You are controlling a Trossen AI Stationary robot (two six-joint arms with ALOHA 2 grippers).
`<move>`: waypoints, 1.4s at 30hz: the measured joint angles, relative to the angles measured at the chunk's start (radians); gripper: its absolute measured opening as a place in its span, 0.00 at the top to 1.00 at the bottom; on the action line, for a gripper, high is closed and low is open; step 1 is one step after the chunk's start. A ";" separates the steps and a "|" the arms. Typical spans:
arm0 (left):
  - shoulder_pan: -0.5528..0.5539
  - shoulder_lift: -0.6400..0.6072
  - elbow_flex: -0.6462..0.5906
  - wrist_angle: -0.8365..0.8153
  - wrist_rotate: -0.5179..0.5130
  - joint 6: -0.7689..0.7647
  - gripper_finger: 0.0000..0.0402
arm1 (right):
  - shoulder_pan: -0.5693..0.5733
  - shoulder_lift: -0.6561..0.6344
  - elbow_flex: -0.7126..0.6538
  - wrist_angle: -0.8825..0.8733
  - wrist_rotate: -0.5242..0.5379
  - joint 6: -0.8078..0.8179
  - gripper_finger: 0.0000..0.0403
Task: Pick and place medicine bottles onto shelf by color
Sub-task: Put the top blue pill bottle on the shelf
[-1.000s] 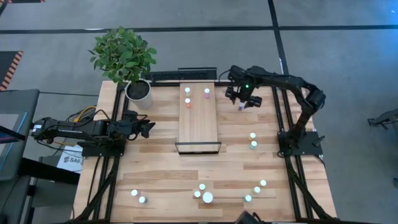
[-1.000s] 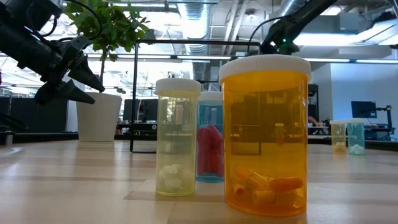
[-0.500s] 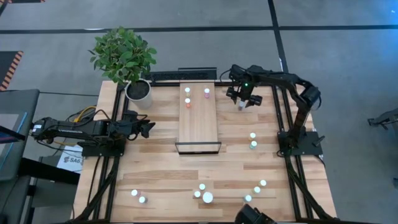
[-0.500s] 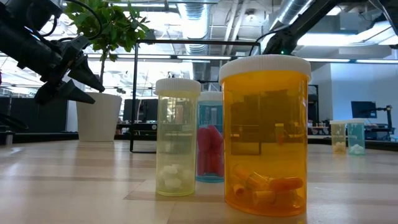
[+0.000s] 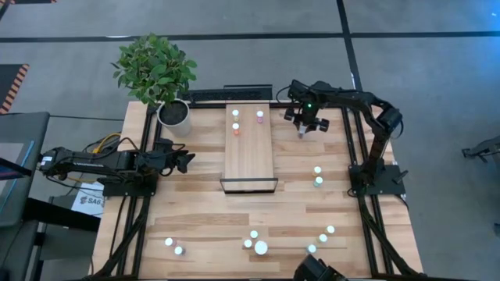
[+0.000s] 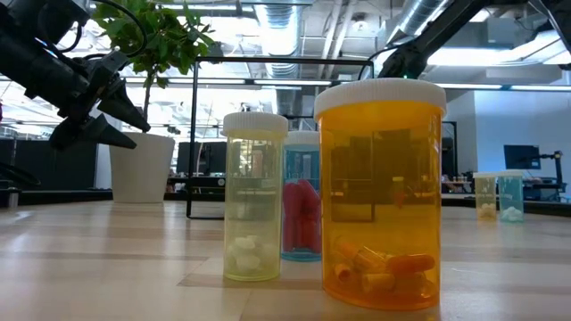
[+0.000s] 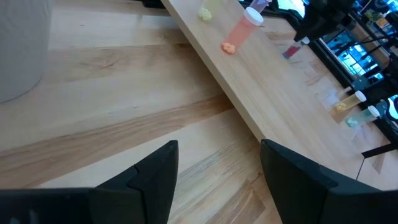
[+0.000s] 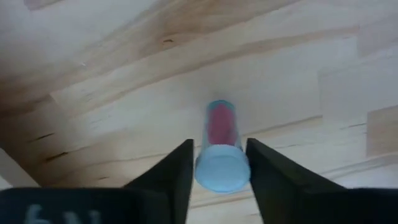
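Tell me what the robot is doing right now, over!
Right gripper closing on a pink bottle beside the shelf. Left gripper open, waiting. Nothing in the way.

A large orange bottle point(image 6: 380, 192) with a white cap stands nearest the camera on the tabletop point(image 6: 107, 259), holding orange capsules at its base. Just beside it stands a slimmer yellow bottle point(image 6: 254, 196) containing white pills. Between and behind these two stands a teal bottle point(image 6: 302, 201) with red contents. Far off at the picture's right edge stand two small bottles side by side: a pale yellow bottle point(image 6: 485, 195) and a small teal bottle point(image 6: 510, 196). A white plant pot point(image 6: 143, 168) with green foliage stands at the far left. A dark metal frame point(image 6: 194, 134) rises behind the bottles. The left gripper point(image 6: 111, 111) hangs at upper left, fingers apart.
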 joint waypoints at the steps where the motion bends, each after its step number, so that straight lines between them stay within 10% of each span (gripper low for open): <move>1: 0.000 0.000 0.000 0.000 0.000 0.000 0.47 | 0.000 0.000 0.000 0.001 0.000 0.000 0.64; 6: 0.000 0.000 0.000 0.000 0.000 0.000 0.47 | 0.000 -0.001 0.001 0.001 -0.003 0.001 0.76; 42: 0.000 0.000 0.000 0.000 0.000 0.000 0.47 | 0.312 0.043 0.352 -0.114 0.141 0.200 0.70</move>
